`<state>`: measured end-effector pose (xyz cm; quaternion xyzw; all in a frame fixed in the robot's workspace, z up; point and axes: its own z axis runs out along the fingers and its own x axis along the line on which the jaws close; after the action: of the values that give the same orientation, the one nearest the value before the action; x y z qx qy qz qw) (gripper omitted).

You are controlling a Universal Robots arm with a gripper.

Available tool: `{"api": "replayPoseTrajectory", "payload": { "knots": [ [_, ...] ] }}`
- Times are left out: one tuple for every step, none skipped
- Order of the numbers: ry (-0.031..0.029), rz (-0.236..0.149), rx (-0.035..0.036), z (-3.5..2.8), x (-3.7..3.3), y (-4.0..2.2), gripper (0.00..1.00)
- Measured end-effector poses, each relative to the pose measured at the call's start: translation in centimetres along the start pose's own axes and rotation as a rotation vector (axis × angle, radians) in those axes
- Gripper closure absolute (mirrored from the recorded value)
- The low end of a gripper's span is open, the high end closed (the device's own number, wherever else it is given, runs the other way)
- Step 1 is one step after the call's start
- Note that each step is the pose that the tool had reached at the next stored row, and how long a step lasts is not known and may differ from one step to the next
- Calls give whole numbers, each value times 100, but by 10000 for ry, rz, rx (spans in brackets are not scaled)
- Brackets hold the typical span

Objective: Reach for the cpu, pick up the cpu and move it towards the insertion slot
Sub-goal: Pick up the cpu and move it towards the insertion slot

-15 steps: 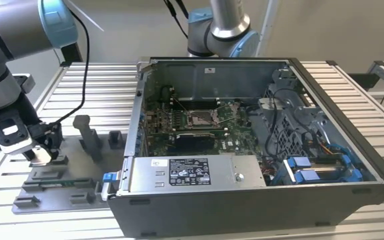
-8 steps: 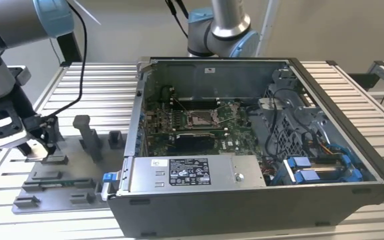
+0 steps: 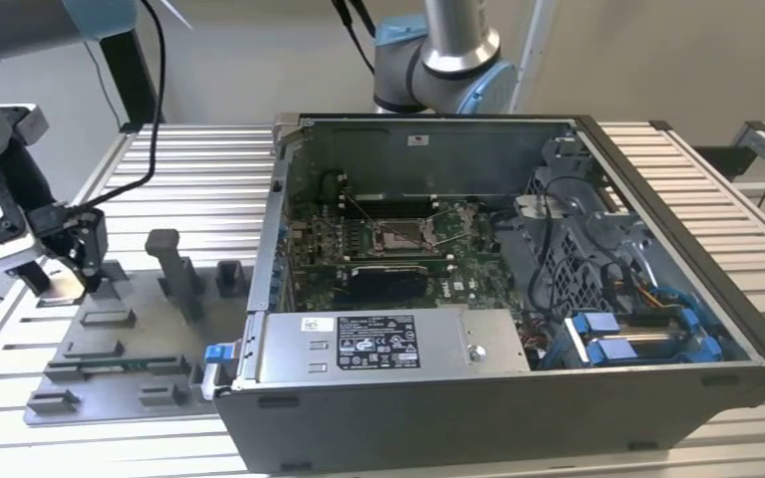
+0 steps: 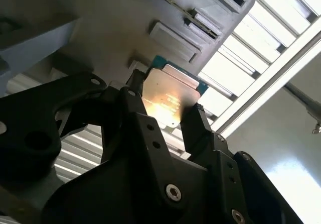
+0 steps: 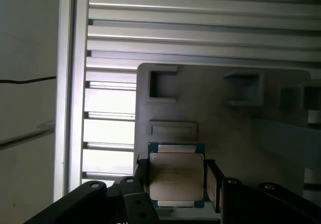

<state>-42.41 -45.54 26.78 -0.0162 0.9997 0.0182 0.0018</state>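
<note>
Item 1, nearest: grey fixture tray (image 3: 117,349), lying flat on the slatted metal table (image 3: 196,169) at the exterior view's left. Its moulded pockets and upright blocks are serving, I judge, to keep parts in fixed places for pickup.

Item 2: gripper (image 3: 67,282), hanging low over the tray's far corner and pointing down. Its black fingers (image 4: 193,126) are standing narrowed to about the chip's width, one on each of two opposite edges, and seem to be pinching it. Gripping by the edges is leaving the flat faces untouched, which I judge is the reason.

Item 3: the cpu (image 5: 176,176), silvery top with a green-blue border, sitting level between those fingertips in both wrist views, directly over the tray. Whether it is resting on the tray or just clear of it, I cannot tell.

Item 4: open computer case (image 3: 489,418), lying on its side just beside the tray, its interior facing up for access.

Item 5: the insertion slot (image 3: 400,235), a metal-framed square on the green board deep inside the case, well apart from the gripper and chip.

Item 6, farthest: the arm's blue-capped joint (image 3: 436,70), standing behind the case.
</note>
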Motion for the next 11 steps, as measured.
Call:
{"api": "replayPoseTrajectory", "payload": {
  "knots": [
    [-1,1,0,0,0,0,100],
    [-1,1,0,0,0,0,100],
    [-1,2,0,0,0,0,100],
    [1,3,1,-1,0,0,100],
    [1,3,1,-2,0,0,100],
    [6,3,4,-10,0,0,100],
    [5,3,4,-22,0,1,100],
    [3,3,2,-35,0,1,100],
    [1,3,1,-52,0,2,100],
    [1,3,1,-70,0,3,100],
    [1,3,0,-85,0,3,100]
  ]
}}
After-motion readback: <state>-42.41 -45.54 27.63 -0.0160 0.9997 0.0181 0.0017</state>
